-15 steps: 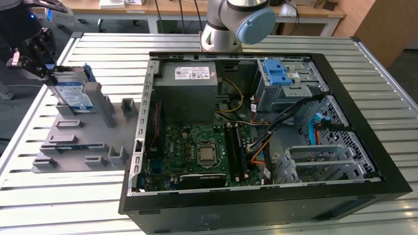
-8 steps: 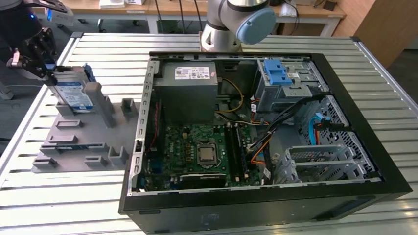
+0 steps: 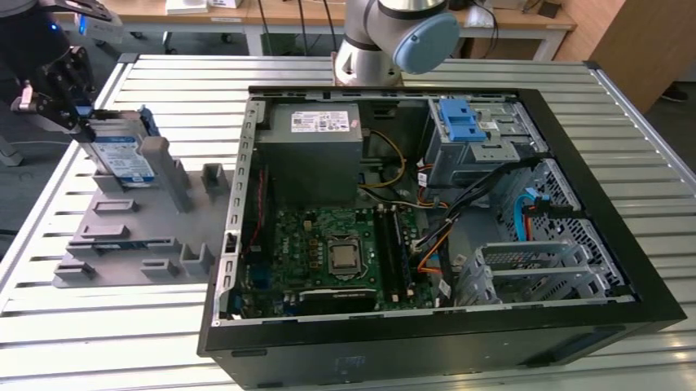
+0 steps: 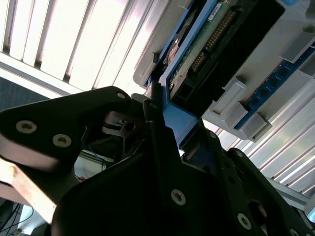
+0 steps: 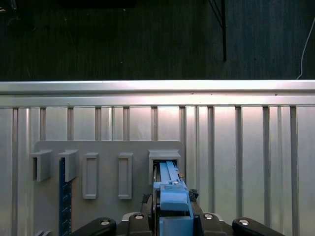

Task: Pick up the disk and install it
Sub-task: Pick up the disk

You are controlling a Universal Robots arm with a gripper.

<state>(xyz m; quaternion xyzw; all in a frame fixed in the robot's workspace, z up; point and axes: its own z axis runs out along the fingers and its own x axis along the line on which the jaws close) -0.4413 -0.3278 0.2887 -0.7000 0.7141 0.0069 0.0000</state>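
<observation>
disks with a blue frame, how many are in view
1. The disk stands in the grey holder at the exterior view's left, with the gripper closed on it. Drive cages in the computer case may hide more.

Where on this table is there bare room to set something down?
Bare slats of the table lie at the exterior view's right of the computer case, and in front of the grey fixture, toward that view's lower left. Crowded: inside the case, and the fixture where the gripper grips the disk.

On the disk [image 3: 122,157]: glossy paper label, smooth blue plastic frame. Matt black gripper [image 3: 85,118]. Shiny ribbed metal table [image 3: 120,342]; matt grey plastic rack [image 3: 130,236].
</observation>
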